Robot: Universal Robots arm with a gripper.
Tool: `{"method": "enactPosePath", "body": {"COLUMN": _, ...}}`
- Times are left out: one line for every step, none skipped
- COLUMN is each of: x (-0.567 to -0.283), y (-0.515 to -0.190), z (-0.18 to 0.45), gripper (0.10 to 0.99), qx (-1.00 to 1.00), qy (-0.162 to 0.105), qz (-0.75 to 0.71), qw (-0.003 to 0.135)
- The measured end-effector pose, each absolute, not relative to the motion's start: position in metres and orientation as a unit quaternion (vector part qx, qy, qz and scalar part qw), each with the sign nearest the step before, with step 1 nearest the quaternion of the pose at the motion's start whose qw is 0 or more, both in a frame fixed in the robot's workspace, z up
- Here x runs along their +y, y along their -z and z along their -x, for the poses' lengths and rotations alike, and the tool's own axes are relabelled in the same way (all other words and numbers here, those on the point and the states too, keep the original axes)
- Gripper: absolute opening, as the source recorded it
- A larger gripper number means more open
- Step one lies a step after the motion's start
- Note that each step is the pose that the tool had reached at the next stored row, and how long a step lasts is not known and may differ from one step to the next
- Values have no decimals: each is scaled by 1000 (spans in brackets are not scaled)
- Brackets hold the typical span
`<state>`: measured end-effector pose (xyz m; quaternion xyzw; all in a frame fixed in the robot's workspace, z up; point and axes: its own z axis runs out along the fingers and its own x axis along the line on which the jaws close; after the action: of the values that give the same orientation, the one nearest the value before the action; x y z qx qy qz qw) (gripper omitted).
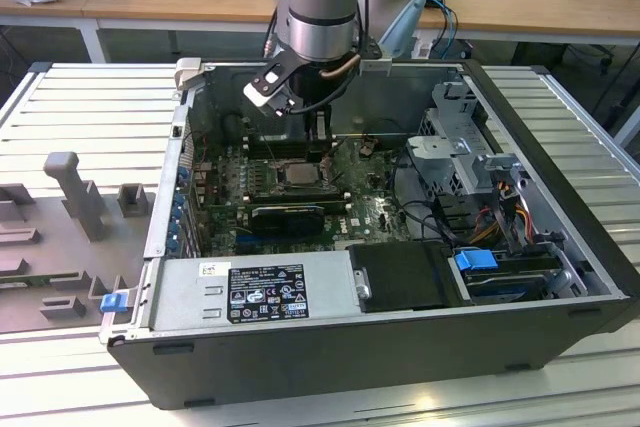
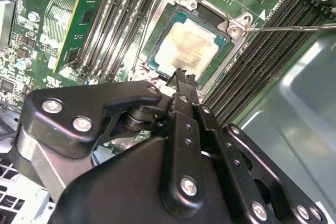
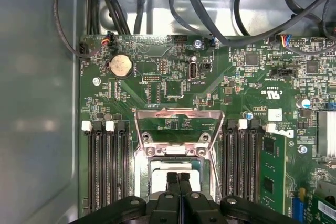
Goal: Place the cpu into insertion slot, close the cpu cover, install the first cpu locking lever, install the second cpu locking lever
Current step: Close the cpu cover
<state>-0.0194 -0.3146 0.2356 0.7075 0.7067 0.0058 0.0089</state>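
Exterior view first: the arm reaches straight down into the open case, and the gripper hangs over the middle of the motherboard. The cpu lies flat just below it. We figure the vertical approach is there so the fingers clear the case walls and meet the chip square-on.

In the second wrist view the cpu is seated in the insertion slot, pale metal top facing up, not tilted that we can see. It's square, so there's no real long axis. Its edges line up with the socket frame and run parallel to the memory slots on either side. The gripper has its fingers pressed together with nothing between them, and the tip sits right at one edge of the chip. We can't tell whether it actually touches. A thin locking lever sticks out from a socket corner across the neighbouring slots, so it isn't latched.

First wrist view: the gripper shows the same closed, empty pair of fingers over the chip. The cpu cover is flipped open and lies back past the socket. Its long axis runs across, from one bank of memory slots toward the other, and the socket is left open from above.
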Motion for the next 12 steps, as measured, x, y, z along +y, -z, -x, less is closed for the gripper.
{"method": "enactPosePath", "body": {"x": -315, "y": -236, "z": 19, "gripper": 106, "qx": 707, "qy": -6, "qz": -707, "qw": 9}}
{"method": "enactPosePath", "body": {"x": -315, "y": -237, "z": 19, "gripper": 106, "qx": 707, "qy": -6, "qz": -707, "qw": 9}}
{"method": "enactPosePath", "body": {"x": -315, "y": -239, "z": 19, "gripper": 106, "qx": 707, "qy": -6, "qz": -708, "qw": 9}}
{"method": "enactPosePath", "body": {"x": -315, "y": -240, "z": 19, "gripper": 106, "qx": 707, "qy": -6, "qz": -708, "qw": 9}}
{"method": "enactPosePath", "body": {"x": -315, "y": -242, "z": 19, "gripper": 106, "qx": 707, "qy": -6, "qz": -707, "qw": 9}}
{"method": "enactPosePath", "body": {"x": -315, "y": -243, "z": 19, "gripper": 106, "qx": 707, "qy": -6, "qz": -707, "qw": 9}}
{"method": "enactPosePath", "body": {"x": -315, "y": -244, "z": 19, "gripper": 106, "qx": 707, "qy": -6, "qz": -707, "qw": 9}}
{"method": "enactPosePath", "body": {"x": -314, "y": -244, "z": 19, "gripper": 106, "qx": 707, "qy": -6, "qz": -707, "qw": 9}}
{"method": "enactPosePath", "body": {"x": -314, "y": -244, "z": 19, "gripper": 106, "qx": 707, "qy": -6, "qz": -707, "qw": 9}}
{"method": "enactPosePath", "body": {"x": -315, "y": -244, "z": 18, "gripper": 106, "qx": 707, "qy": -6, "qz": -707, "qw": 9}}
{"method": "enactPosePath", "body": {"x": -315, "y": -244, "z": 17, "gripper": 106, "qx": 707, "qy": -6, "qz": -708, "qw": 9}}
{"method": "enactPosePath", "body": {"x": -315, "y": -244, "z": 17, "gripper": 106, "qx": 707, "qy": -6, "qz": -707, "qw": 9}}
